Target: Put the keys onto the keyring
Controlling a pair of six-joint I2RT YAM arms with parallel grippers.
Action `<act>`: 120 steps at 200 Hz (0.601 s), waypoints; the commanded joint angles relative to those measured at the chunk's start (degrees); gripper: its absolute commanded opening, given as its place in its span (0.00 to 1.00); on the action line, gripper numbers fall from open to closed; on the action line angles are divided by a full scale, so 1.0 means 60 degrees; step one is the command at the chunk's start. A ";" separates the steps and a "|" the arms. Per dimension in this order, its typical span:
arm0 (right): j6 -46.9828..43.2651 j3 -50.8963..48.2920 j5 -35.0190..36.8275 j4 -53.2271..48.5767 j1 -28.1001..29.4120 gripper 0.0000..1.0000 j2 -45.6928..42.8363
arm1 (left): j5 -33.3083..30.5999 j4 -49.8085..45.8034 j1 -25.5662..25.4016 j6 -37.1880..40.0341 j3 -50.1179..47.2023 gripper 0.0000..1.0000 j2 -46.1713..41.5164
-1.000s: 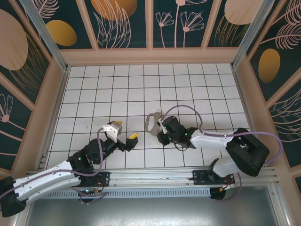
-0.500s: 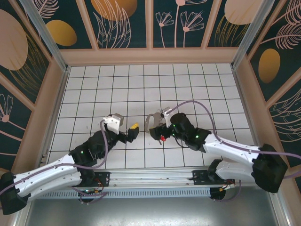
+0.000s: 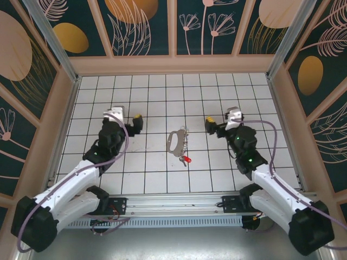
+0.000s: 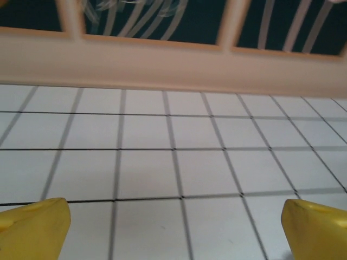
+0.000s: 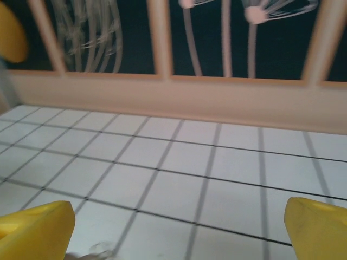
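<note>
In the left wrist view, the left gripper (image 4: pixel 173 230) has its yellow fingertips (image 4: pixel 33 223) spread wide, released, with bare tiled floor (image 4: pixel 146 130) between them. The right gripper (image 5: pixel 176 230) is likewise released, its fingertips (image 5: pixel 36 225) far apart and grasping nothing. A faint glint beside its left tip is too blurred to name.

From above, the left gripper (image 3: pixel 135 123) and right gripper (image 3: pixel 211 125) both face the back wall, well apart. The keyring (image 3: pixel 174 142) lies flat on the floor between them, nearer the arm bases than either pair of fingers and touching neither. The key (image 3: pixel 187 159), with its red head, lies just beside the loop's near end. I cannot tell whether it is attached. Beyond the fingers stands the back wall (image 4: pixel 173 62).
</note>
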 commanded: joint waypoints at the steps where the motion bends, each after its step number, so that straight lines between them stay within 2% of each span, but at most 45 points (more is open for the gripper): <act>1: -0.0251 -0.0741 -0.0880 0.1467 -0.1271 0.99 0.0217 | 0.0689 0.0788 0.1075 -0.0065 0.0340 0.99 0.0729; 23: -0.0248 -0.1738 -0.0678 0.3038 -0.2279 0.99 0.0720 | -0.0087 0.1149 0.1559 0.0553 0.0172 0.99 0.1142; 47: -0.0110 -0.1997 -0.1935 0.4599 -0.3180 0.99 0.2029 | -0.0764 0.2104 0.2050 0.0424 -0.0534 0.99 0.0928; 69: -0.0124 -0.1999 -0.1980 0.6289 -0.3377 0.99 0.3587 | -0.1445 0.3219 0.2364 0.0718 -0.1245 0.99 0.0659; 95: -0.0216 -0.1814 -0.1619 0.6998 -0.3394 0.99 0.4927 | -0.2638 0.3823 0.2572 0.1199 -0.1252 0.99 0.1228; 120: -0.0255 -0.2033 -0.1547 0.8141 -0.3428 0.99 0.5754 | -0.2700 0.5559 0.2784 0.1405 -0.1636 0.99 0.2171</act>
